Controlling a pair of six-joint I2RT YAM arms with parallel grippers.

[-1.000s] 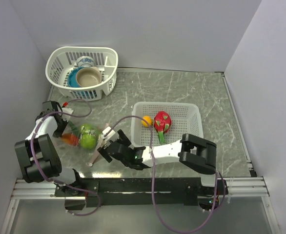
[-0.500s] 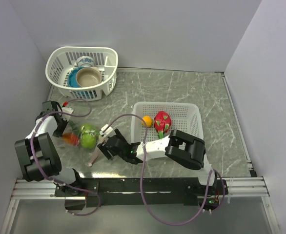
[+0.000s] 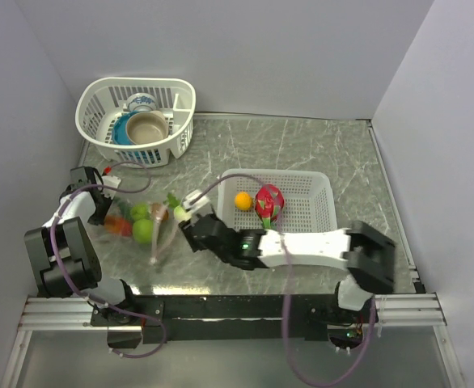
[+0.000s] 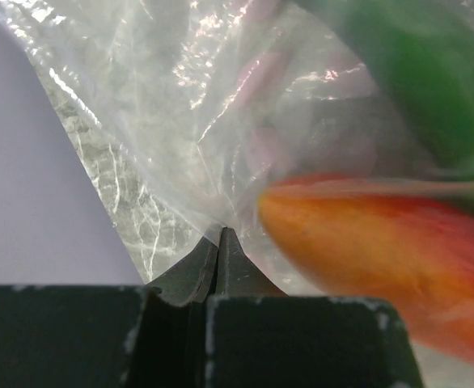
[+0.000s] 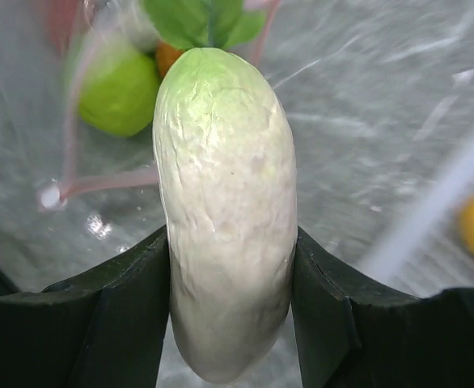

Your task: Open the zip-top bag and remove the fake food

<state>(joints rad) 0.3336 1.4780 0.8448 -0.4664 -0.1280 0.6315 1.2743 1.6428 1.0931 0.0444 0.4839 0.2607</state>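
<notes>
Bag (image 4: 164, 105) — clear, crumpled film, lying on the table (image 3: 302, 145) directly ahead of the left gripper (image 4: 219, 238). That gripper is clenched on a fold of the plastic at the bag's edge; its jaws meet tip to tip with the film pinched between them.

Inside the bag, just past those tips and to their right, sits a red-orange piece (image 4: 366, 242), blurred by closeness. A green round (image 3: 144, 232) lies beyond it, farther from the tips.

Right gripper (image 5: 230, 275) reaches in from the bag's other side. It is grasping a white oblong (image 5: 225, 210): both fingers press flat against its sides, and the piece stands lengthwise out past the fingertips. Green leaves (image 5: 209, 20) show at the oblong's far end — whether they belong to it cannot be told.

Zipper strip (image 3: 158, 242), pale pink, trails loose on the table below and left of the held oblong, ahead of the right fingers.

Behind the right gripper, alongside its arm, stands a white rectangular basket (image 3: 318, 182) with an orange (image 3: 243, 200) and a dragon fruit (image 3: 269, 202) in it, touching or nearly so.

Well beyond the left gripper, at the table's far corner, is a round basket (image 3: 99, 93) holding bowls (image 3: 144, 127).
</notes>
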